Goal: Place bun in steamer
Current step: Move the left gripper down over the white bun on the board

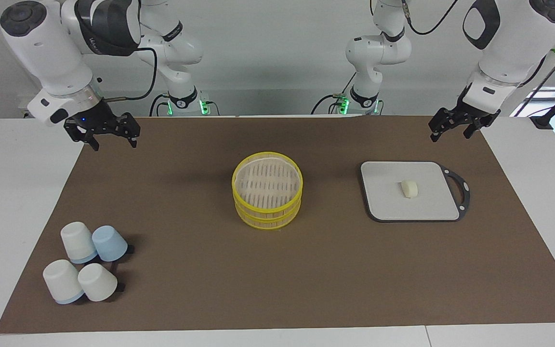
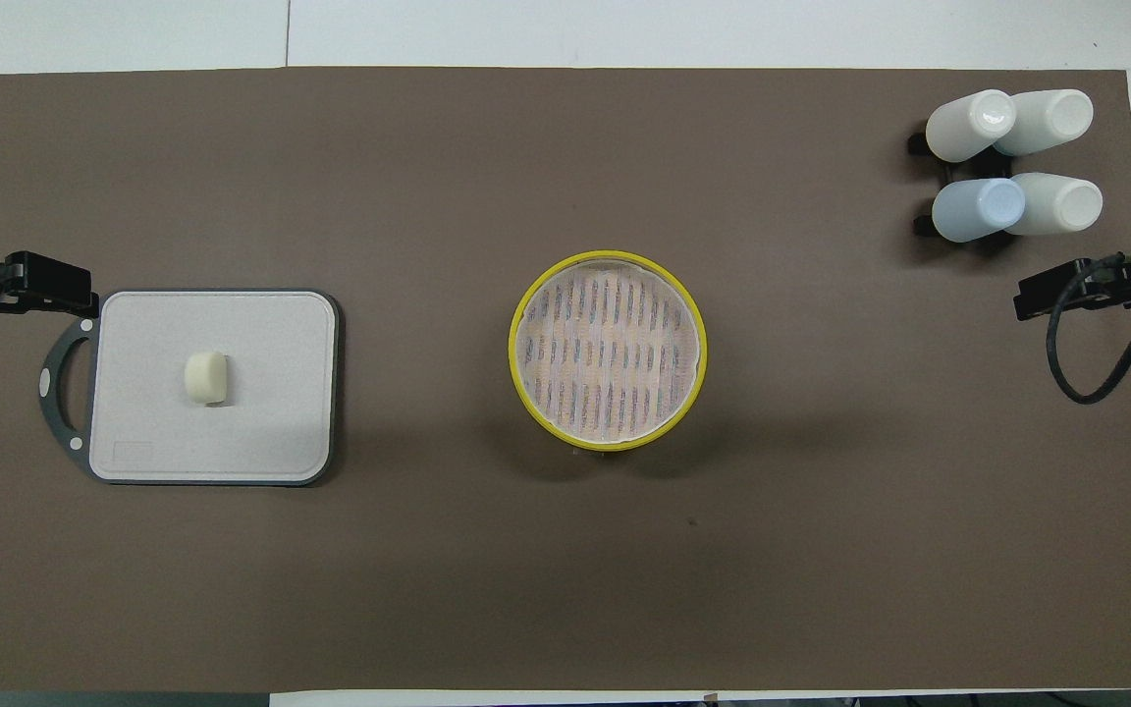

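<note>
My left claw [image 1: 455, 129] hangs spread and empty above the mat's edge; the bun [image 1: 409, 188] lies apart on the board [image 1: 383, 202].

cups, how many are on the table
4, clustered upside down at the right arm's end: two white cups farthest from the robots, one white and one blue just nearer. None seem hidden.

bun [image 2: 207, 378] on board [image 2: 261, 442], 9 o'clock | steamer [image 2: 608, 355] centre | cups [image 2: 1012, 162] 2 o'clock
</note>
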`<state>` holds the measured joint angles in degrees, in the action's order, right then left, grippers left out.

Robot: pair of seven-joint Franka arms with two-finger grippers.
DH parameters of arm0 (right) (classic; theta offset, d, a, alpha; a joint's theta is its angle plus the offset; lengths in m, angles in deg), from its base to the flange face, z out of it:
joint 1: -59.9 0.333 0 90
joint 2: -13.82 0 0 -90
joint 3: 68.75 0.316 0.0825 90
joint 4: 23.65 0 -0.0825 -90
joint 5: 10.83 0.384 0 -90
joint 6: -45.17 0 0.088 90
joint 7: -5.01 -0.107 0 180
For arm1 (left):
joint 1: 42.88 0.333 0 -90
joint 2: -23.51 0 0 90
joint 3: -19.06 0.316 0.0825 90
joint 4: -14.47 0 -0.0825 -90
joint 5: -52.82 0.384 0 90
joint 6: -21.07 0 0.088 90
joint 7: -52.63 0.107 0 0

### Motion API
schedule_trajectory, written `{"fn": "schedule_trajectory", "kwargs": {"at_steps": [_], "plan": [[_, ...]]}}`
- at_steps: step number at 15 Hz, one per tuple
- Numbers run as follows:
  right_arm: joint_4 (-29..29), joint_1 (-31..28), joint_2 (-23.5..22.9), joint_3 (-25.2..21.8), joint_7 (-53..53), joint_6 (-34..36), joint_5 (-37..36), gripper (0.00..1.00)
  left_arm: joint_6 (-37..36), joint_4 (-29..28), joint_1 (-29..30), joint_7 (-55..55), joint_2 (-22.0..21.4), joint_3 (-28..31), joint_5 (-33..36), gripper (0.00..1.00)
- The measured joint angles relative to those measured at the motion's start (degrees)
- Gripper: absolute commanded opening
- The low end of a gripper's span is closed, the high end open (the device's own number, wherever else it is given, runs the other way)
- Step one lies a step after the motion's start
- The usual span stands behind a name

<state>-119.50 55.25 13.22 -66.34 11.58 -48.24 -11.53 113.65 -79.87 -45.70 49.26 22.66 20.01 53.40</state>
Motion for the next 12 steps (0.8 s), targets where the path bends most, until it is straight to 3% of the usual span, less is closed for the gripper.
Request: {"fn": "schedule_trajectory", "kwargs": {"at_steps": [6, 12], "plan": [[-0.04, 0.0, 0.03, 0.0, 0.0, 0.0, 0.0, 1.0, 2.27, -1.02, 0.0, 0.0, -0.11, 0.02, 0.0, 1.0], [-0.06, 0.16, 0.05, 0.4, 0.0, 0.0, 0.01, 1.0, 15.61, -15.46, 0.1, -0.01, -3.31, 0.22, -0.01, 1.0]]}}
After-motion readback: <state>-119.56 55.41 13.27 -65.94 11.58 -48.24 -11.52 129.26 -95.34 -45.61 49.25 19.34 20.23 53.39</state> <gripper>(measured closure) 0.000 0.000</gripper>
